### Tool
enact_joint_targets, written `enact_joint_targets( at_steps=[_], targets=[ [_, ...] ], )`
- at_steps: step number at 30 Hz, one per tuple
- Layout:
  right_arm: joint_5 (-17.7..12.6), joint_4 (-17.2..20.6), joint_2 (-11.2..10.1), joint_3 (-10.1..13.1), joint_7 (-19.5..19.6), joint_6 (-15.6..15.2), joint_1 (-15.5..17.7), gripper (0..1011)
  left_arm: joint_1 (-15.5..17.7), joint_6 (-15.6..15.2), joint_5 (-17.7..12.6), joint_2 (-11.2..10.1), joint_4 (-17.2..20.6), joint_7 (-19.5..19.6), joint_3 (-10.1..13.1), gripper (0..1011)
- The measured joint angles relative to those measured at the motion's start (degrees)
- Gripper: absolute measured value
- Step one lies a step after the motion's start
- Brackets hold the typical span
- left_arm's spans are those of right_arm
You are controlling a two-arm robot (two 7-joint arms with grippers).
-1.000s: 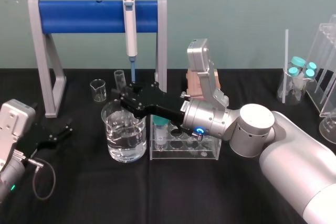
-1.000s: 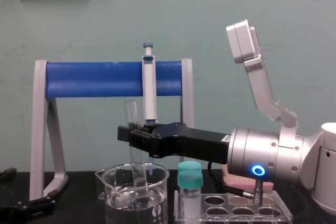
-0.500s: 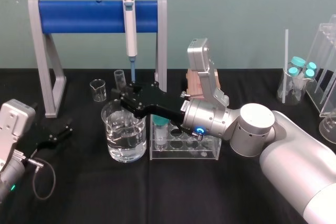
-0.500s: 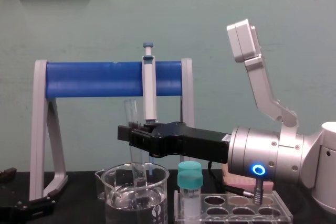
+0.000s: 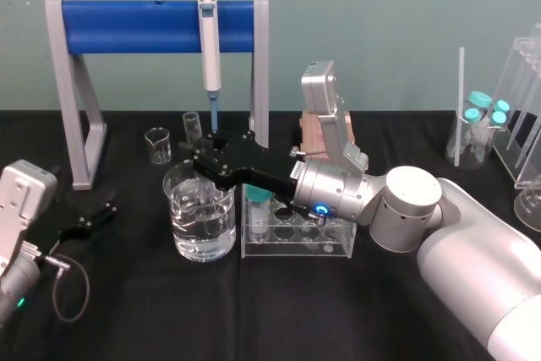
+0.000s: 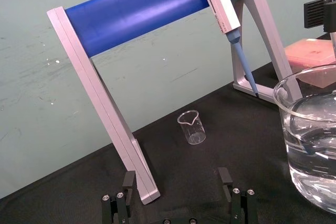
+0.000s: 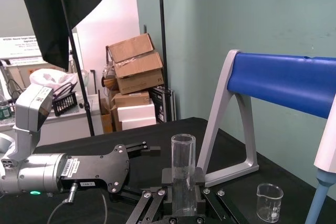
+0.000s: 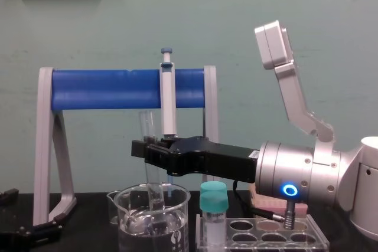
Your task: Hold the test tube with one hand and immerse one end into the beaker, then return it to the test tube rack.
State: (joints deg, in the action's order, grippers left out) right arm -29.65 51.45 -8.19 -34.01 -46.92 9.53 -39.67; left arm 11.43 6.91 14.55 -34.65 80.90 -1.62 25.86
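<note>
My right tool (image 5: 200, 159) grips the tube (image 5: 192, 127); I'd hold it upright, end dipped mid-beaker (image 5: 203, 238) off the glass, left tool (image 5: 95, 216) idle, open, at the left edge of the desk (image 5: 135, 327).

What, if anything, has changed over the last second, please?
Hardly anything: the right gripper, shut on the test tube, seems to have edged up a trace, the tube's lower end still inside the beaker. The left gripper stays parked open at the table's left; the test tube rack is unmoved.
</note>
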Motion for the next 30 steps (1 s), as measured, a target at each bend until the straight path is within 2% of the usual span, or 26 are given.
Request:
enact_joint_targets(
  at_steps=[30],
  targets=[
    [-0.27, -0.10, -0.04, 0.15, -0.30, 0.22, -0.17, 224, 0.00, 0.00, 0.00, 0.00, 0.00, 0.00, 0.00, 1000]
  ],
)
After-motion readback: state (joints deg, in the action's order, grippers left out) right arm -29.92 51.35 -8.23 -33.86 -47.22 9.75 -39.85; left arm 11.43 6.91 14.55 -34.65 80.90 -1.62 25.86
